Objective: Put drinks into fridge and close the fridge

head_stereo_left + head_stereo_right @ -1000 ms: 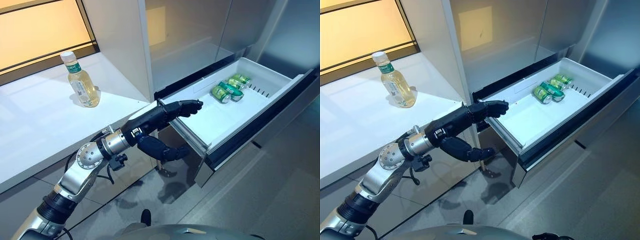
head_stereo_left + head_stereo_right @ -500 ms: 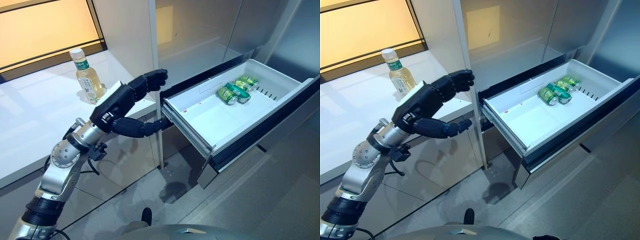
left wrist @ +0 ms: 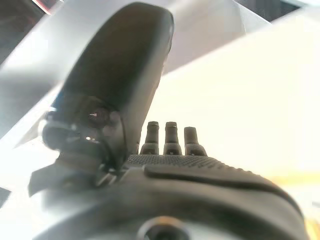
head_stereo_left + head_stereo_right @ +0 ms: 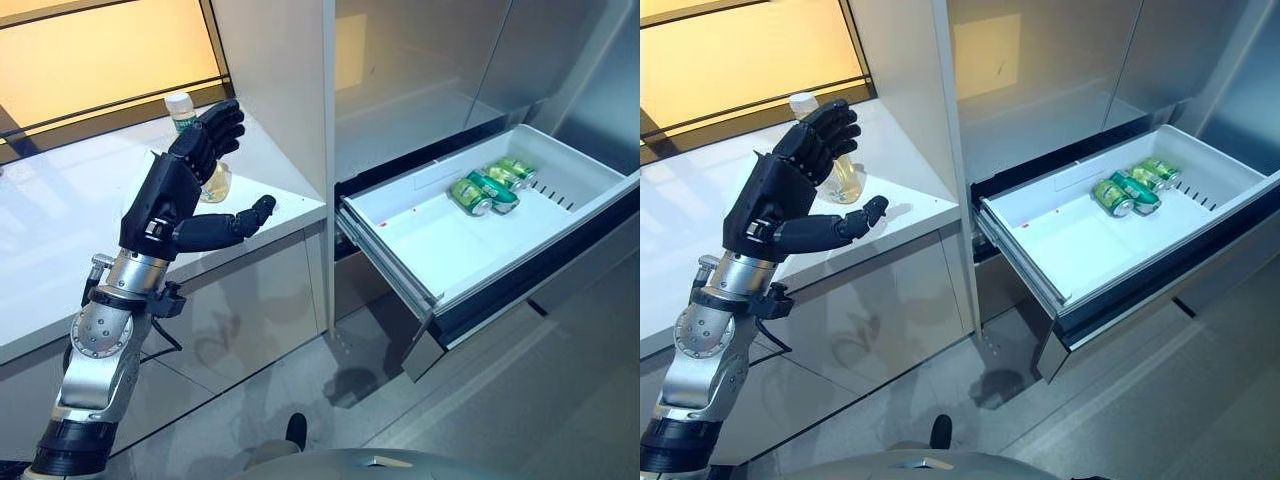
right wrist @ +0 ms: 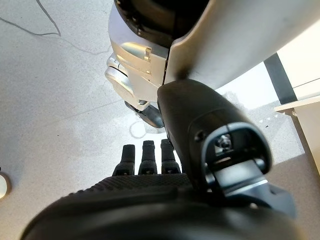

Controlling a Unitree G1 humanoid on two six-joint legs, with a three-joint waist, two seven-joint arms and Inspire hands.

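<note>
The left hand (image 4: 172, 195) is raised above the white counter (image 4: 60, 250), palm turned toward the fridge, fingers (image 4: 820, 135) spread and nearly straight, thumb (image 4: 225, 228) extended sideways toward the counter's front edge; it holds nothing. The fingertips overlap the bottle (image 4: 840, 175) in both eye views, so contact between hand and bottle cannot be determined; nothing is curled round the bottle. The bottle stands upright on the counter, just behind the hand, near the grey side panel (image 4: 275, 90) of the fridge; it contains a pale yellow liquid and has a white cap (image 4: 179, 100). The left wrist view shows only the hand's own bulk, thumb and straight fingers against the bright counter. The right hand (image 5: 150, 165) appears only in its wrist view, hanging over the grey floor (image 5: 45, 100) with fingers straight and empty. To the right of the side panel, the fridge drawer (image 4: 560, 160) is pulled fully out, well apart from the left hand. Its white tray holds four green cans (image 4: 485, 190) lying on their sides, touching one another, toward the far right end of the tray; the near part of the tray is bare. Above the drawer, the steel doors (image 4: 430, 70) of the fridge are closed.
</note>
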